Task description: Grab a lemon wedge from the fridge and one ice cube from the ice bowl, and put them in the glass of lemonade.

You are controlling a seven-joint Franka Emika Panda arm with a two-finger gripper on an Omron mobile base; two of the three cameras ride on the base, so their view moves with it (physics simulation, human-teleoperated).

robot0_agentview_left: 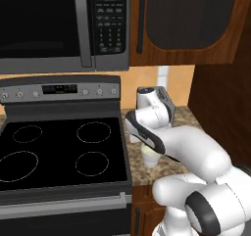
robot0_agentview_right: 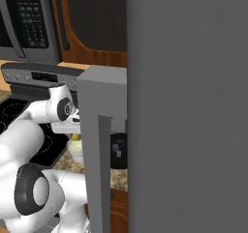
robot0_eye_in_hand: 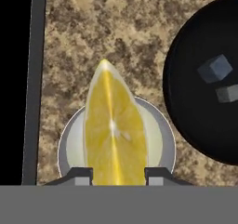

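Yellow fills the middle of the hand view: the lemon wedge (robot0_eye_in_hand: 111, 130) is gripped between the two dark finger tips (robot0_eye_in_hand: 80, 175), its cut face turned to the camera and its pointed end away from the hand. The jaws are closed on the wedge, one tip at each side of its broad end. Right below it stands the glass of lemonade (robot0_eye_in_hand: 160, 139), its pale round rim showing on both sides of the wedge, so the wedge hangs over the mouth of the glass; whether it touches the drink I cannot tell.

The glass stands on the speckled brown worktop (robot0_eye_in_hand: 135, 32). Just beside it lies the ice bowl (robot0_eye_in_hand: 195, 125), black and wide, with two ice cubes (robot0_eye_in_hand: 214, 69) inside. A dark stove edge (robot0_eye_in_hand: 32, 79) runs along the other side of the glass.

From the left base view, the white arm (robot0_agentview_left: 196, 152) bends down over the worktop next to the black stove (robot0_agentview_left: 59, 152), and the glass (robot0_agentview_left: 149, 156) peeks out below the hand. From the right base view, the grey fridge door (robot0_agentview_right: 104, 130) stands open close to the camera, with the bowl (robot0_agentview_right: 118, 152) partly seen behind it.
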